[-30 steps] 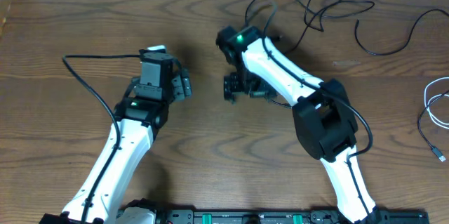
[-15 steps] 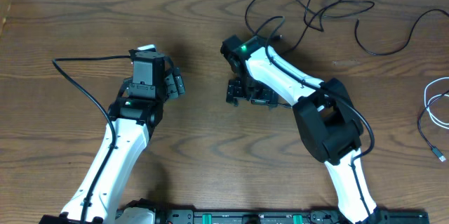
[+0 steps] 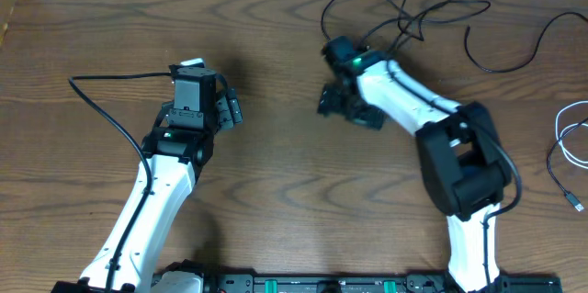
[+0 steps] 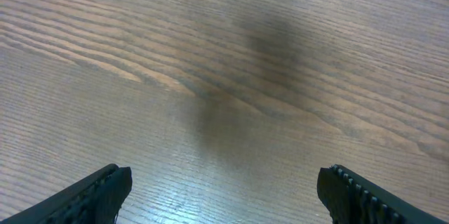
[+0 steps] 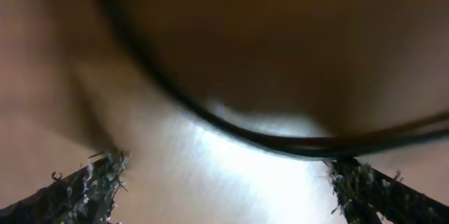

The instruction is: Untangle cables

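brown wooden table [image 3: 276,201], seen from above. the right gripper [image 3: 351,109], claw spread and empty, had swung up toward the looped black cable [image 3: 424,14] at the far edge. the white cable [image 3: 551,160] lay well apart, far right. the left gripper [image 3: 230,109] stayed spread. we judged a grab was near.

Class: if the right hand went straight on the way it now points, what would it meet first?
Probably the black cable, crossing just ahead of the open right hand; blur leaves depth unclear.
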Robot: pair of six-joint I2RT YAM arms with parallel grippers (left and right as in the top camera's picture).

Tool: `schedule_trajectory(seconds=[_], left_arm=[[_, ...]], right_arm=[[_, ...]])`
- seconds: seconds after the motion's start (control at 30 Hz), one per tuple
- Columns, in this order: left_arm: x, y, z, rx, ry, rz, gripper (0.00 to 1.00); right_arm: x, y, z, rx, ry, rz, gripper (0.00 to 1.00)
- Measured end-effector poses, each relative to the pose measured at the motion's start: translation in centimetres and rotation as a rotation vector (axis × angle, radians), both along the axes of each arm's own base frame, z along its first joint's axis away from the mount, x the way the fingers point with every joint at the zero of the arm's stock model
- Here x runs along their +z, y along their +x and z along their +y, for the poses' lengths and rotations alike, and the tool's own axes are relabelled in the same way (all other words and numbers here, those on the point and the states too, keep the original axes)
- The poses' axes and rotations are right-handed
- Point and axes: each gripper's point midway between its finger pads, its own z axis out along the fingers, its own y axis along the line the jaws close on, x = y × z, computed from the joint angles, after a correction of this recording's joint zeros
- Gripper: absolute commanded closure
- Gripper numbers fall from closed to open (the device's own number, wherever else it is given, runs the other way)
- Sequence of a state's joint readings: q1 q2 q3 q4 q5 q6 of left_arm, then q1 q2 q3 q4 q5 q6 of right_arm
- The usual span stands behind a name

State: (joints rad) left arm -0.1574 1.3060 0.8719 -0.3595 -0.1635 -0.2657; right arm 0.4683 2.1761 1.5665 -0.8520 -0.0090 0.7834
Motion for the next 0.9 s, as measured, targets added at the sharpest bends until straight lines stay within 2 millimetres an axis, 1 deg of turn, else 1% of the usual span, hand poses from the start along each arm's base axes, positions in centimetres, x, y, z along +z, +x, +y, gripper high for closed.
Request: schedule_trajectory(seconds=[0.17, 0.27, 0.33, 0.47, 0.57, 0.67, 0.77, 0.9], left_arm=[[0.0, 0.0, 0.0, 0.000, 0.000, 0.000, 0.10], [0.0, 0.0, 0.0, 0.000, 0.000, 0.000, 0.11], [0.0, 0.0, 0.0, 0.000, 0.000, 0.000, 0.11], [0.0, 0.0, 0.0, 0.000, -0.001, 0.000, 0.10], [0.0, 0.0, 0.0, 0.000, 0.000, 0.000, 0.11], [0.0, 0.0, 0.0, 0.000, -0.001, 0.000, 0.10], [0.0, 0.0, 0.0, 0.000, -0.001, 0.000, 0.10], [0.0, 0.0, 0.0, 0.000, 0.000, 0.000, 0.10]], right_arm=[[0.5, 5.0, -2.3, 0.027, 0.000, -0.162, 0.21], [0.6, 7.7, -3.3, 0.049, -0.006, -0.254, 0.26], [0.6, 8.9, -3.7, 0.060, -0.007, -0.299, 0.28], [0.5, 11.3, -4.4, 0.059, -0.003, -0.379, 0.28], [0.4, 13.0, -4.5, 0.058, -0.003, -0.439, 0.33], [0.2, 14.7, -4.6, 0.054, -0.001, -0.496, 0.39], [0.1, 15.9, -4.7, 0.051, 0.002, -0.541, 0.51], [0.0, 17.7, -4.9, 0.033, 0.019, -0.609, 0.61]])
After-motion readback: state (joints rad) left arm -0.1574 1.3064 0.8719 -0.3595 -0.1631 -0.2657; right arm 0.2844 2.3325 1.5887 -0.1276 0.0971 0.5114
